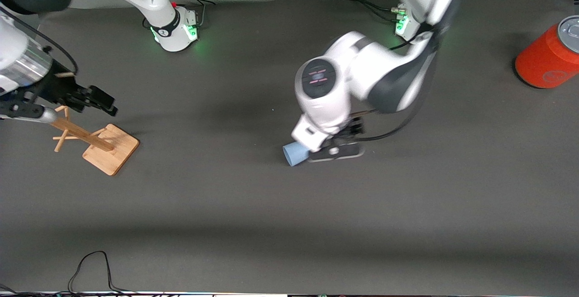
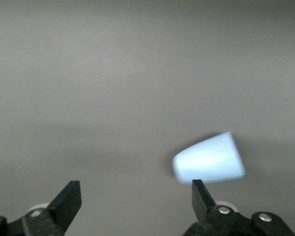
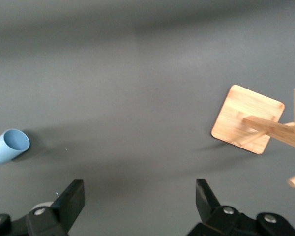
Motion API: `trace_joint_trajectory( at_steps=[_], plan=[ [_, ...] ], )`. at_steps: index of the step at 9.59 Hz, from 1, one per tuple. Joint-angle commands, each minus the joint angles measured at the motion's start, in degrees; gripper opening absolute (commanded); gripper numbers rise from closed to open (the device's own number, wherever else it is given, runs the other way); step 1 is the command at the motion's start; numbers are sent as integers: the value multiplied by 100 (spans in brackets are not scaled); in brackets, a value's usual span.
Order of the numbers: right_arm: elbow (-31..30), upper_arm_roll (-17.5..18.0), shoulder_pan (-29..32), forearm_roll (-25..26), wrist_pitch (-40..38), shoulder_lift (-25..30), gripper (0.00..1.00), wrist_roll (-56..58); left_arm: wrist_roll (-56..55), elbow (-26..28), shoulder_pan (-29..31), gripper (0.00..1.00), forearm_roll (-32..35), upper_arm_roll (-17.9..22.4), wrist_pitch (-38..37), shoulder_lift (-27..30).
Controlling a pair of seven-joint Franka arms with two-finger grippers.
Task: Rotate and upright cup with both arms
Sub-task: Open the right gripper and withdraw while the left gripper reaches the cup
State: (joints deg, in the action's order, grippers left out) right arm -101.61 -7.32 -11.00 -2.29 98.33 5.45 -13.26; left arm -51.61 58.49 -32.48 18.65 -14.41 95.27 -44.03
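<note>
We note the cup (image 1: 296,153) lying on its side on the dark mat (image 1: 271,224) near mid-table, its open rim turned toward the right arm's end. The left gripper (image 2: 136,199) hangs well above it, jaws spread wide and empty; in the left wrist view the cup sits beside one fingertip (image 2: 200,191), not centred in the gap. We judge the step in hand to be the approach for a side grasp, so we should shift until the cup's body lies squarely between the fingers, then close gently, since a light tapered tumbler may roll or squirt out. The right gripper (image 1: 97,100) waits over the wooden rack (image 1: 97,141), jaws also wide and empty. Open mat surrounds the cup; the red can (image 1: 549,55) stands well apart.
</note>
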Motion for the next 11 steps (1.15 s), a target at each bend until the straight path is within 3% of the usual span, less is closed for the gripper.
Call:
trace_joint_trajectory(
  at_steps=[1,2,3,8,11],
  plan=[
    [-201,-234,-69,-131,-50,123,100,532,-621,-654,-634,100,253,401,559,-929],
    [-193,-339,-69,-131,-85,123,100,613,-840,-689,-942,100,244,725,850,-1167],
    [-193,-375,-78,-131,-103,123,100,666,-990,-750,-1049,100,244,798,984,-1413],
    [-175,-349,-96,-114,55,62,100,588,-1116,-786,-1050,97,244,799,1153,-1784],
    [-167,-375,-96,-114,-146,96,100,667,-248,-760,-1120,35,227,746,662,-1776]
  ],
)
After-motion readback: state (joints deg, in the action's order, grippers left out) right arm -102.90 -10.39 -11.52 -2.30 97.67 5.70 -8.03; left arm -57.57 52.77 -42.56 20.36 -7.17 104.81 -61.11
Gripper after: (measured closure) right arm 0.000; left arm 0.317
